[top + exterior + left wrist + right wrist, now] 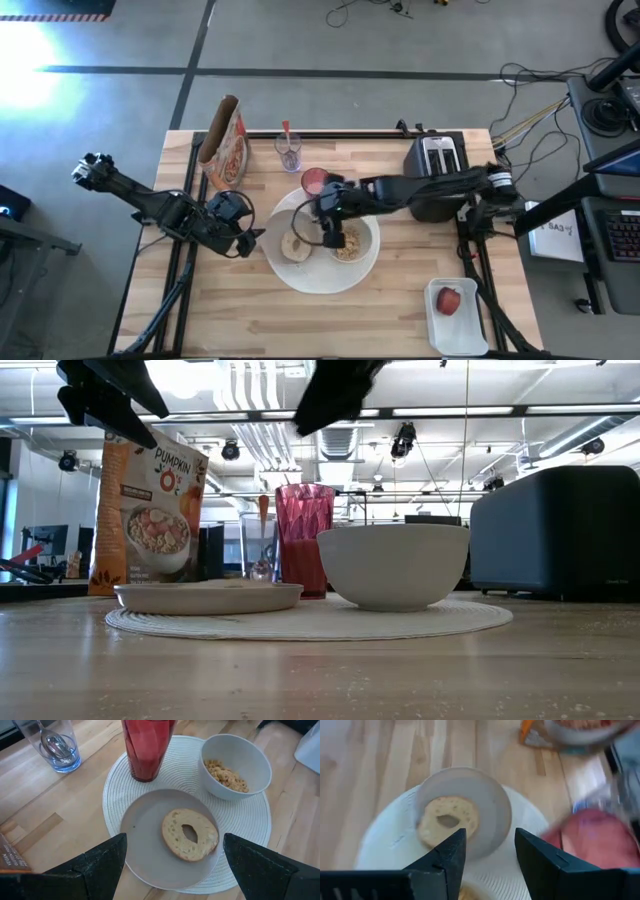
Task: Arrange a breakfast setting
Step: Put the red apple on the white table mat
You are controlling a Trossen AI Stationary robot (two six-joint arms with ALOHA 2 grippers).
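A round white ribbed mat (320, 280) lies mid-table. On it, a small plate (145, 850) bears the bagel (190, 834), next to a white bowl (235, 765) of cereal (227, 774) and the pink tumbler (146, 747). My right gripper (490, 840) hovers open above the mat between plate and bowl (325, 228), holding nothing. My left gripper (174, 847) waits open in the air off the mat's left edge (248, 237). The red apple (449, 300) lies in a white tray (458, 335) at the near right.
A clear glass (289, 152) with the orange-handled spoon (56, 745) stands behind the tumbler. A cereal bag (225, 140) stands at the far left and a black toaster (435, 155) at the far right. Bare wood lies near the front edge.
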